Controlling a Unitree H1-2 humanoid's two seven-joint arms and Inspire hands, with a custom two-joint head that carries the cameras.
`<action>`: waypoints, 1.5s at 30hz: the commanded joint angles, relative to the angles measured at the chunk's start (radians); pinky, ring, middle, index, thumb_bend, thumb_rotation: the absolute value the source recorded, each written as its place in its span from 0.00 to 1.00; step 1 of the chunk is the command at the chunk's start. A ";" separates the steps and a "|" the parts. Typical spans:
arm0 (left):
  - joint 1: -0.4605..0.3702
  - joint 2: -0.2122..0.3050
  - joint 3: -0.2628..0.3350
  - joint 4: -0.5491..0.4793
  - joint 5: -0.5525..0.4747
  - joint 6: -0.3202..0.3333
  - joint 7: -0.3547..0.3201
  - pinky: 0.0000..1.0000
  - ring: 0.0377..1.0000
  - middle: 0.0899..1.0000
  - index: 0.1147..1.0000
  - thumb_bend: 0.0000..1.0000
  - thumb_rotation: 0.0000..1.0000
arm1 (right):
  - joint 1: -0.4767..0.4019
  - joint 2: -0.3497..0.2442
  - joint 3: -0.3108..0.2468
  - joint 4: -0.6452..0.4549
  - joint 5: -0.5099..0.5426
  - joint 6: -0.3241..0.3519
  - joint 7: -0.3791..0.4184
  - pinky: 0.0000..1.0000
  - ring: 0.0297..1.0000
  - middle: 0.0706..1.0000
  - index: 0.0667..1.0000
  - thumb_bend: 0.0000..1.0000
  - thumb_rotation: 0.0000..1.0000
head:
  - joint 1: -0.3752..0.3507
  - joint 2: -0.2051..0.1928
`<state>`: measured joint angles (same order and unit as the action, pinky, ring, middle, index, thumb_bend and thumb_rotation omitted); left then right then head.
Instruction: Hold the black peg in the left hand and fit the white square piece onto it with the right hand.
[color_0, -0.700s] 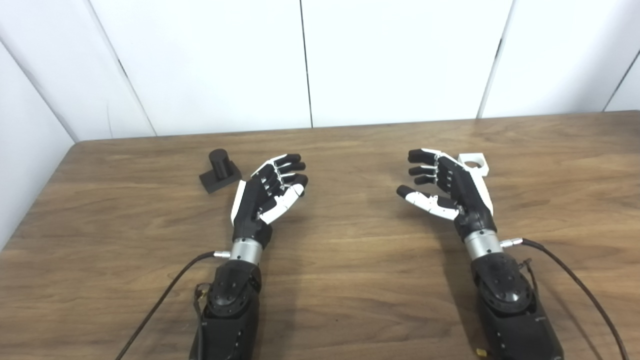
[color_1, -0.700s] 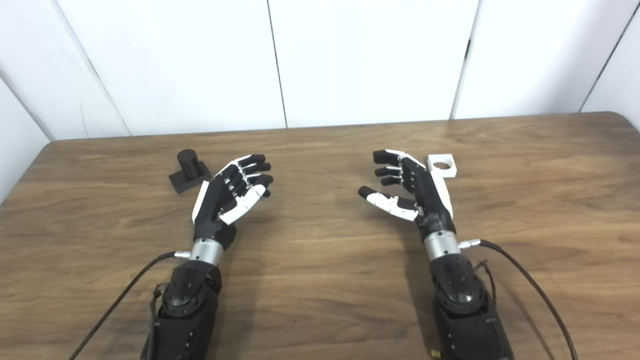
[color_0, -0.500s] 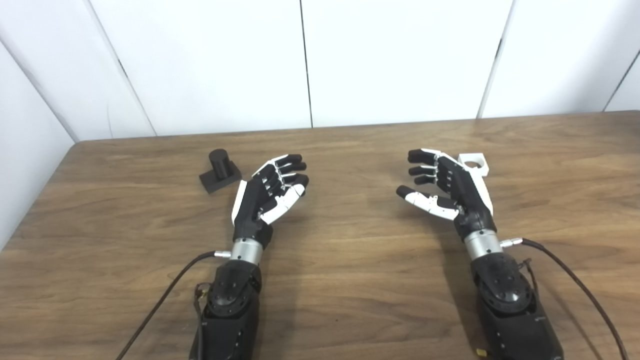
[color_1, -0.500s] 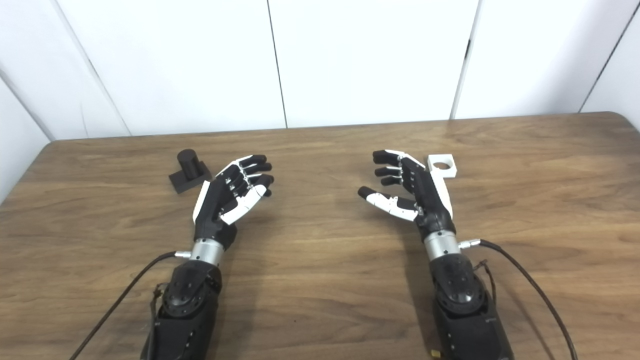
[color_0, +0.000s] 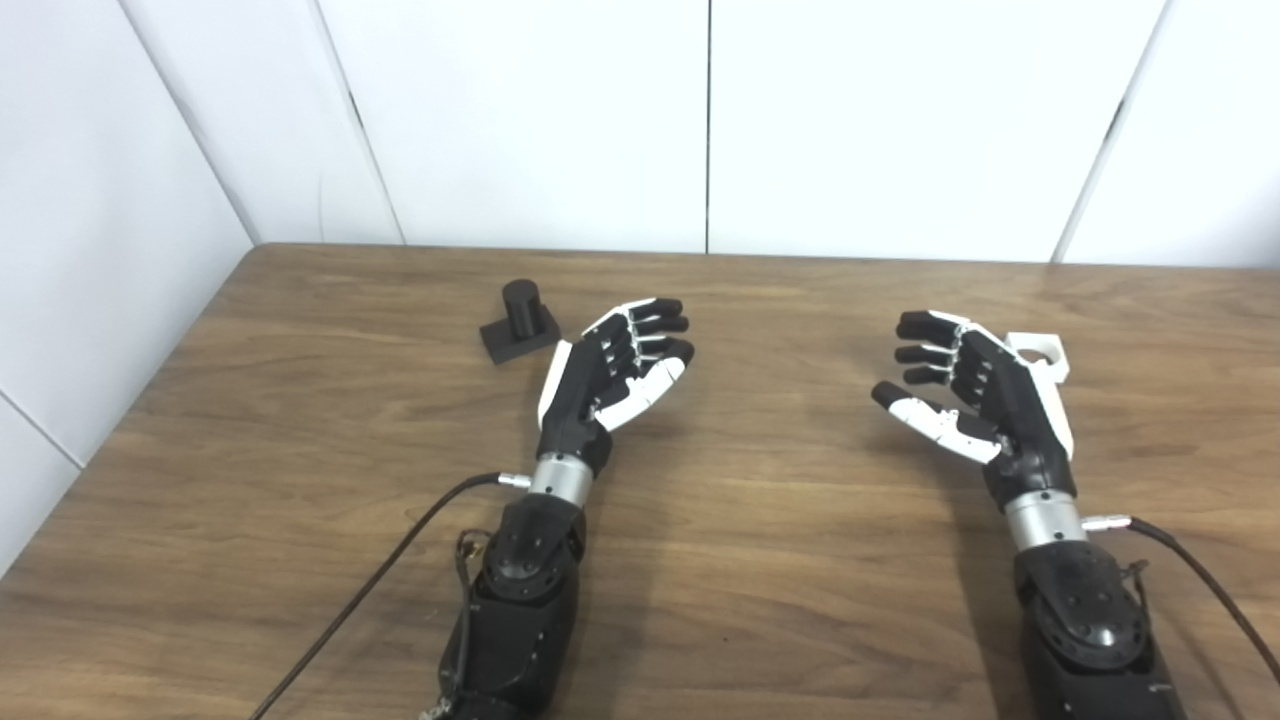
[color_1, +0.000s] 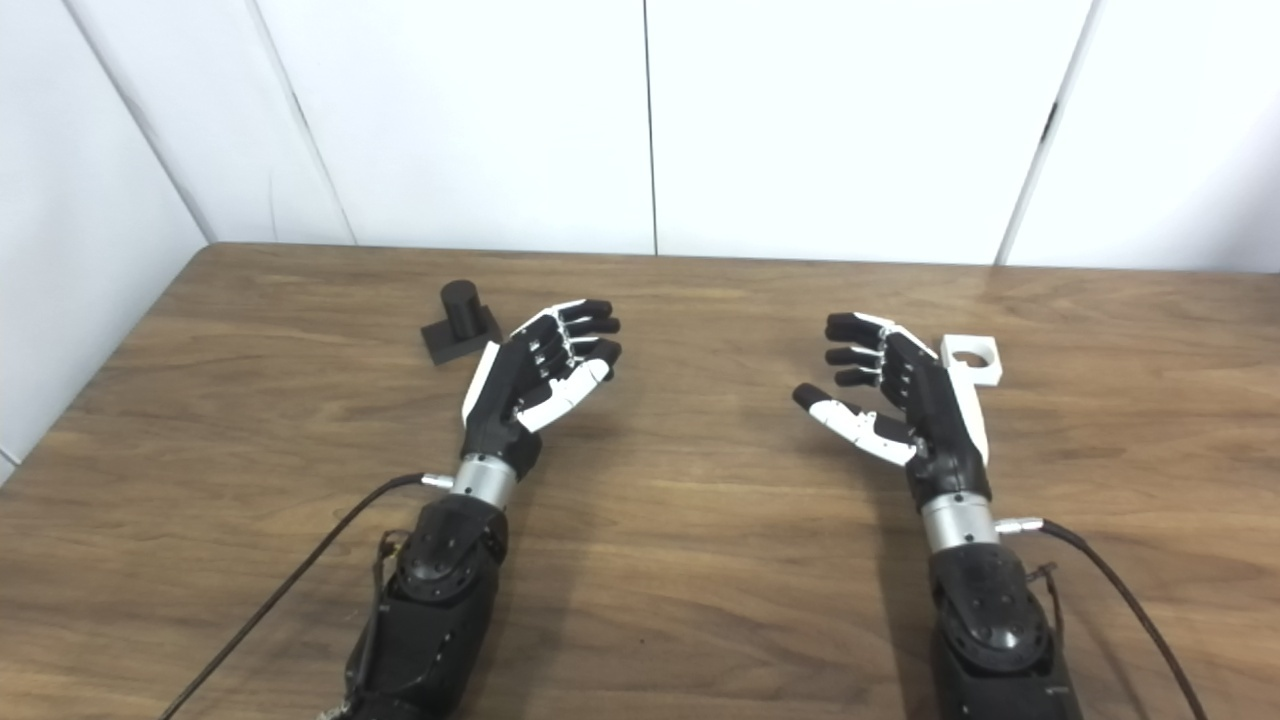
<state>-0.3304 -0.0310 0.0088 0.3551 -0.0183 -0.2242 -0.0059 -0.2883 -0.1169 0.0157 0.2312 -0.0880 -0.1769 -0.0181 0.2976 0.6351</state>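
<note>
The black peg (color_0: 518, 322), a short cylinder on a square black base, stands upright on the wooden table, just left of and beyond my left hand (color_0: 610, 370). The left hand is open and empty, palm facing right, fingers apart from the peg. The white square piece (color_0: 1040, 355), with a round hole in its top, lies flat on the table just behind and right of my right hand (color_0: 970, 395). The right hand is open and empty, fingers curled a little, thumb spread toward the left. It partly hides the piece's left side.
The wooden table (color_0: 770, 540) runs to white wall panels at the back and on the left. Its left edge (color_0: 130, 420) slants toward me. A black cable (color_0: 380, 590) trails from the left wrist, another cable (color_0: 1200, 580) from the right wrist.
The whole picture has shifted to the right, so the camera has turned left. The hands, the peg and the white piece keep the same places relative to each other.
</note>
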 joint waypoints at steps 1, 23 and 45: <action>0.014 -0.010 -0.008 0.035 0.007 -0.041 0.004 0.55 0.62 0.67 0.63 0.55 0.25 | -0.013 -0.021 -0.010 0.027 -0.001 -0.053 0.002 0.58 0.66 0.70 0.67 0.67 0.23 | 0.006 0.001; 0.005 0.106 -0.044 -0.133 0.172 0.067 0.021 0.53 0.62 0.65 0.60 0.56 0.14 | -0.027 -0.031 -0.010 0.050 -0.016 -0.072 -0.005 0.60 0.66 0.70 0.67 0.69 0.28 | 0.004 0.000; -0.040 0.272 -0.071 -0.315 0.348 0.215 -0.019 0.49 0.59 0.65 0.61 0.63 0.01 | -0.046 -0.043 -0.011 0.065 -0.022 -0.065 0.005 0.59 0.67 0.70 0.68 0.68 0.25 | 0.016 -0.007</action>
<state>-0.3134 0.2174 -0.0729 0.0759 0.3182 -0.0014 -0.0396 -0.3245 -0.1331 0.0095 0.2849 -0.0999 -0.2102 -0.0149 0.3129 0.6274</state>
